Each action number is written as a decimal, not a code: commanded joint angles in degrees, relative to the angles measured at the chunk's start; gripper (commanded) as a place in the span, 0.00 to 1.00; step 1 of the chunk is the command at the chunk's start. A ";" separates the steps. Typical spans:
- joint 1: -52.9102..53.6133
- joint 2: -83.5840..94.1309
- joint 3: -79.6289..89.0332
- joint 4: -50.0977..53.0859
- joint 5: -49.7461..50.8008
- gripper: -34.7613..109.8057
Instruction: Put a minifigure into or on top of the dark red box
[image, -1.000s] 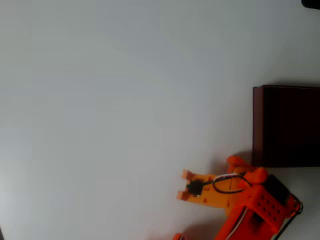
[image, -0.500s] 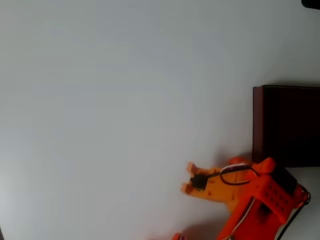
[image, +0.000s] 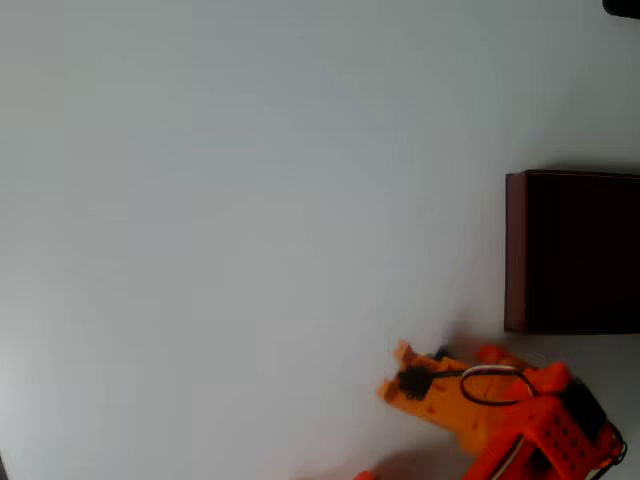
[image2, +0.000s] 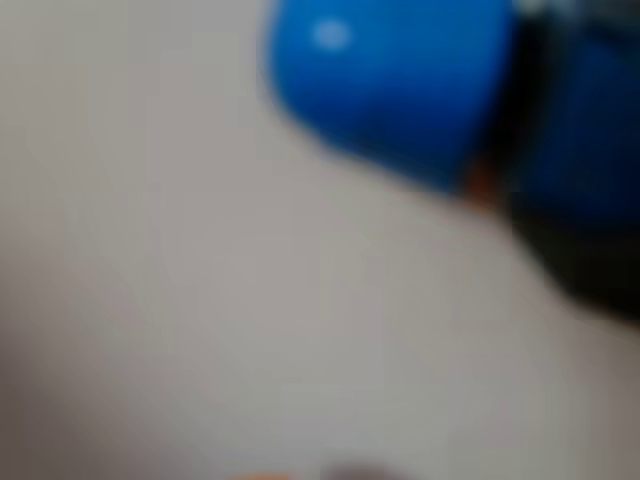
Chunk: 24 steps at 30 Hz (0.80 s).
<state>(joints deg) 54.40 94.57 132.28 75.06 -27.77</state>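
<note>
One orange arm (image: 520, 420) reaches in from the lower right corner of the overhead view, across a plain white table (image: 250, 220). Its gripper (image: 395, 370) points left, with two short orange tips showing at its front end, one a little above the other and a small gap between them. From this height I cannot tell whether anything sits in that gap, and I cannot tell whether the pincer is open or closed. A black cable (image: 470, 378) loops over the top of the gripper body.

The dark red box (image: 515, 250) stands at the right edge of the overhead view, above and to the right of the gripper and apart from it. Its left wall shows maroon and its inside is nearly black. The box's lower left corner is near the rear of the gripper body, while the tips lie well to the left of it and lower in the picture.

In the wrist view, the minifigure (image2: 400, 90) shows as a large, badly blurred bright blue shape with black parts, filling the upper right of the picture, very close to the camera. Pale table surface lies below and to the left of it. The blur hides whether the fingers touch it.
</note>
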 joint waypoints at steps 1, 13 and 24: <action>2.37 1.67 -3.08 3.16 0.44 0.46; -20.39 4.75 -17.67 14.50 72.25 0.25; -15.38 17.40 -3.43 3.60 83.85 0.29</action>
<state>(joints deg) 36.12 105.12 124.45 81.39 53.88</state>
